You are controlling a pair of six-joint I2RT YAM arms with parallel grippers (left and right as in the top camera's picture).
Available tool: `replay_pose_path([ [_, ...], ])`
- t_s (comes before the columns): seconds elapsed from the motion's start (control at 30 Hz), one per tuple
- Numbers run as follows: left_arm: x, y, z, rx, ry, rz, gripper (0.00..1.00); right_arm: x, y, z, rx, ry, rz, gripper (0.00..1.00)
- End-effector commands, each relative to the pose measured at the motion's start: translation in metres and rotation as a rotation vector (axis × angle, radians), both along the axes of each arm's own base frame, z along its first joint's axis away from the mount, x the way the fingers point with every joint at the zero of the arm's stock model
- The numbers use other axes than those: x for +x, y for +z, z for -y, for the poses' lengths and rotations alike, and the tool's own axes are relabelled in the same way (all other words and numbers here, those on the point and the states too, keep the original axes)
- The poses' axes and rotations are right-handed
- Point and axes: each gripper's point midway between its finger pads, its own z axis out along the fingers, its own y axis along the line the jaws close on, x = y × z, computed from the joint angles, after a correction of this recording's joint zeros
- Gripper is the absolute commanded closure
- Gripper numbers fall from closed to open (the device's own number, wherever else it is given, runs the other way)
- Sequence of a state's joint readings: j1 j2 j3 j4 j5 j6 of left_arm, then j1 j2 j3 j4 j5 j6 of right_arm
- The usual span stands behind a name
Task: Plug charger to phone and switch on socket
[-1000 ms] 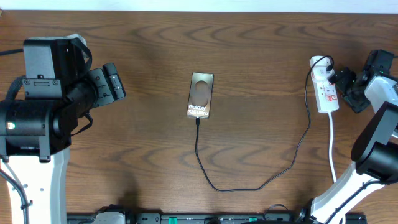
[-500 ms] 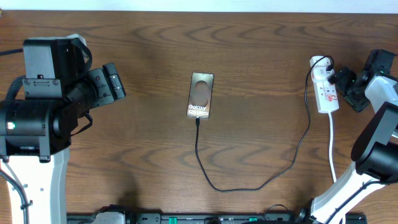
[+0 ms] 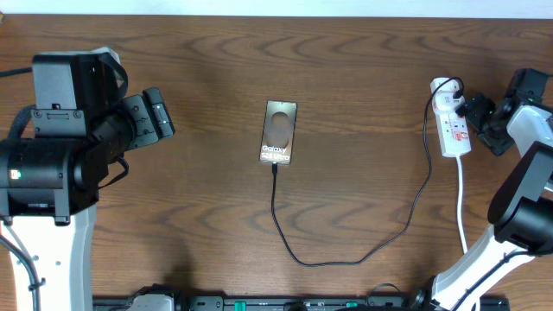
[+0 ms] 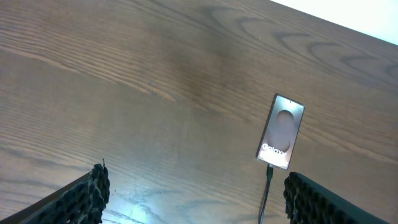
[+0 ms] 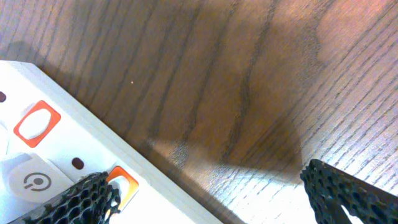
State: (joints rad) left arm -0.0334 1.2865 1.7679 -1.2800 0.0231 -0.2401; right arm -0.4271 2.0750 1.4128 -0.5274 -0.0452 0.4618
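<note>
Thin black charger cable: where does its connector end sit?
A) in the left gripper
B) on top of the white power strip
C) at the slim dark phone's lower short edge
C: overhead, the thin black charger cable runs straight up to the slim dark phone's lower short edge.

Dark brown wood-grain worktop [image 3: 207,216]. Brownish phone [image 3: 279,132] with dark oval, white lettering. White, orange-red-marked socket [image 3: 452,130] at three o'clock. Black charger [image 3: 273,203].

A robot lab: robot arms [image 3: 52,164] flank a wood-grain table [image 3: 207,207].
</note>
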Motion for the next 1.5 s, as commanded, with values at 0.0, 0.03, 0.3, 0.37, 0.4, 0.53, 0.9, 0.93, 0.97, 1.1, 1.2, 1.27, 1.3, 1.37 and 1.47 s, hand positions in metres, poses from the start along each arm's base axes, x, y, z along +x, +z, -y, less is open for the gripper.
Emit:
replay_pose_path([
  [0.0,0.000,0.000,-0.003,0.004,0.019,-0.003,0.11,-0.021,-0.049,-0.057,0.142,0.153,-0.126,0.01],
  [0.03,0.000,0.000,-0.003,0.005,0.019,-0.003,0.11,-0.021,-0.050,-0.058,0.143,0.155,-0.126,0.01],
  [0.3,0.000,0.000,-0.003,0.004,0.019,-0.003,0.11,-0.023,-0.059,-0.066,0.149,0.178,-0.152,0.01],
  [0.37,0.000,0.000,-0.003,0.004,0.019,-0.003,0.11,-0.023,-0.060,-0.068,0.153,0.181,-0.153,0.01],
  [0.4,0.000,0.000,-0.003,0.004,0.019,-0.003,0.11,-0.022,-0.060,-0.070,0.157,0.185,-0.151,0.01],
  [0.53,0.000,0.000,-0.003,0.004,0.019,-0.003,0.11,-0.020,-0.059,-0.075,0.169,0.206,-0.144,0.01],
  [0.9,0.000,0.000,-0.003,0.004,0.019,-0.003,0.11,-0.018,-0.058,-0.084,0.204,0.224,-0.128,0.01],
  [0.93,0.000,0.000,-0.003,0.004,0.019,-0.003,0.11,-0.018,-0.058,-0.084,0.203,0.224,-0.128,0.01],
  [0.97,0.000,0.000,-0.003,0.004,0.019,-0.003,0.11,-0.018,-0.058,-0.084,0.204,0.223,-0.128,0.01],
  [1.1,0.000,0.000,-0.003,0.004,0.019,-0.003,0.11,-0.018,-0.058,-0.084,0.205,0.224,-0.129,0.01],
  [1.2,0.000,0.000,-0.003,0.004,0.019,-0.003,0.11,-0.014,-0.055,-0.091,0.242,0.236,-0.102,0.01],
  [1.27,0.000,0.000,-0.003,0.004,0.019,-0.003,0.11,-0.008,-0.048,-0.096,0.275,0.244,-0.068,0.01],
  [1.3,0.000,0.000,-0.003,0.004,0.019,-0.003,0.11,-0.006,-0.044,-0.097,0.281,0.247,-0.058,0.01],
  [1.37,0.000,0.000,-0.003,0.004,0.019,-0.003,0.11,-0.007,-0.034,-0.095,0.277,0.245,-0.048,0.01],
  [1.47,0.000,0.000,-0.003,0.004,0.019,-0.003,0.11,-0.010,-0.002,-0.090,0.238,0.236,-0.028,0.01],
])
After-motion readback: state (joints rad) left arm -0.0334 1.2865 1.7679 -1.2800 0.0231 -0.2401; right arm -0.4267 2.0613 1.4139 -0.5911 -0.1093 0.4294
